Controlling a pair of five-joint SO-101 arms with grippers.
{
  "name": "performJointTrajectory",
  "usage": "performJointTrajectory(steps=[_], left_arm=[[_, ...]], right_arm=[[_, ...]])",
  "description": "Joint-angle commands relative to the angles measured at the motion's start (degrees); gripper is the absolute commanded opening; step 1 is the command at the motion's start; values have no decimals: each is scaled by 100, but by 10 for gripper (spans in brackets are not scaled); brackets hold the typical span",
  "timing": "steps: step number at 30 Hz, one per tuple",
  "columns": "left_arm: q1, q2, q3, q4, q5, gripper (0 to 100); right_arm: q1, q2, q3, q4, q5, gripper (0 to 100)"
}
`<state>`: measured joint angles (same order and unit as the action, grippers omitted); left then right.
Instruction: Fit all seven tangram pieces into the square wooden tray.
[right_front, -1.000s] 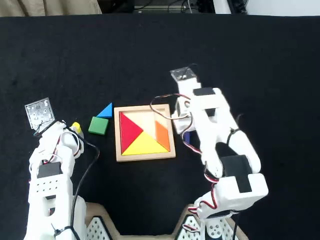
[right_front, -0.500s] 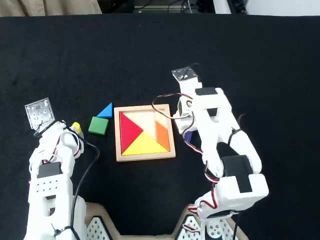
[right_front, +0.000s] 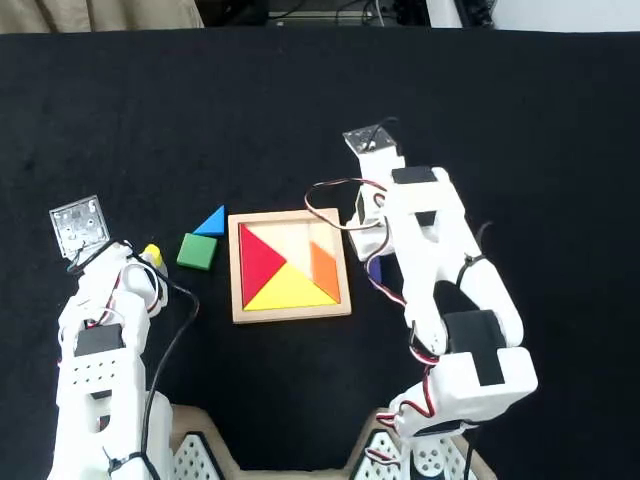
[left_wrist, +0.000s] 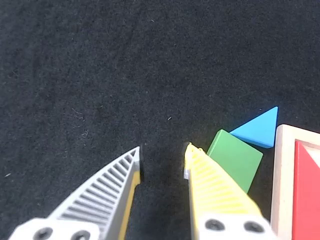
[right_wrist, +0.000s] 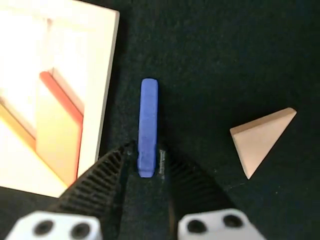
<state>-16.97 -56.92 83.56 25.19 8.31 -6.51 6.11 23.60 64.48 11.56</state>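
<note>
The right gripper (right_wrist: 148, 160) is clamped narrow on one end of a dark blue piece (right_wrist: 148, 127), which stands on its thin edge. The piece is just beside the outer wall of the wooden tray (right_wrist: 107, 75) and does not touch it. The right wrist view also shows a tan triangle (right_wrist: 262, 137) lying flat on the far side of the blue piece, well apart from it.

In the high view the right arm's wrist hangs over that spot. The tray holds a red triangle (right_front: 258, 258), a yellow triangle (right_front: 290, 290) and an orange piece (right_front: 324, 265).

The left gripper (left_wrist: 162, 155) is only partly open and holds nothing. One finger is beside a green square (left_wrist: 235, 157), and a light blue triangle (left_wrist: 257, 129) lies next to the square by the tray's corner.

From above, the right arm stretches forward from the near edge with its wrist bent down. The left arm sits folded at the near left, low over the black table (right_front: 200, 120).
</note>
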Motion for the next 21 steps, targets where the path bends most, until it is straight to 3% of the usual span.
performJointTrajectory(steps=[1, 7, 13, 21], left_arm=[[84, -97, -40, -97, 9, 155], [84, -97, -40, -97, 9, 155], [84, -97, -31, -97, 9, 155], [84, -97, -31, -105, 9, 154]], right_arm=[[97, -312, -295, 44, 44, 12], [-123, -602, -936, 712, 44, 11], [-993, -752, -2237, 1538, 18, 11], [-1477, 1015, -3714, 1662, 53, 11]])
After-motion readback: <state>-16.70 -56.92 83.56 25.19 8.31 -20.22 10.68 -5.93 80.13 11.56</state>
